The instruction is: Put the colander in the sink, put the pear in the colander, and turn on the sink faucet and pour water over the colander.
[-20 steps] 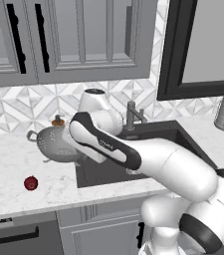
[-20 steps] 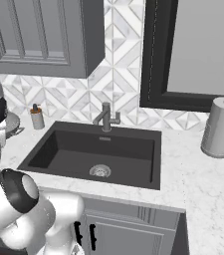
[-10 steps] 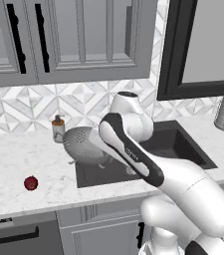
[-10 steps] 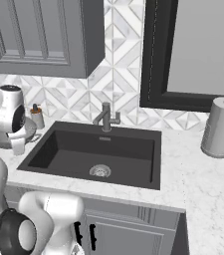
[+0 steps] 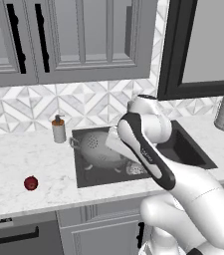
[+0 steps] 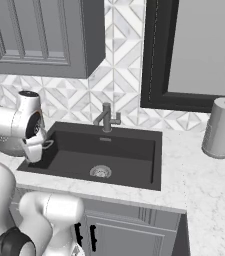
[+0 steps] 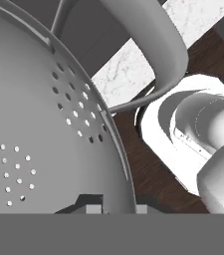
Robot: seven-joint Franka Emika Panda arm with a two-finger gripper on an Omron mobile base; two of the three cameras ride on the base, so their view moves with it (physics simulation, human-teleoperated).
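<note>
the colander [image 5: 101, 149] hung tilted over the left end of the sink [image 5: 188, 149], its perforated bowl roughly upright and not set down on the basin floor, as far as i could judge. i held it by its rim: in the hand view the rim ran between my two finger tips, so my end effector [image 7: 114, 208] was clamped shut on the colander's wall [image 7: 39, 134], with one loop handle [image 7: 148, 55] arching above. gripping the thin edge made sense, since the bowl was far too wide to take whole, and the tilt came from how my wrist was rolled while carrying it.

the drain [image 6: 100, 171] lay open near the basin's middle, and the sink faucet [image 6: 106, 118] stood at the back edge, its spout angled over the basin, so a colander set beneath it should catch the water.

the pear [image 5: 31, 183] sat on the bench [image 5: 19, 159], well apart to the left, waiting its turn. a soap pump bottle [image 5: 58, 129] stood near the sink's back left corner, close enough to mind.
</note>
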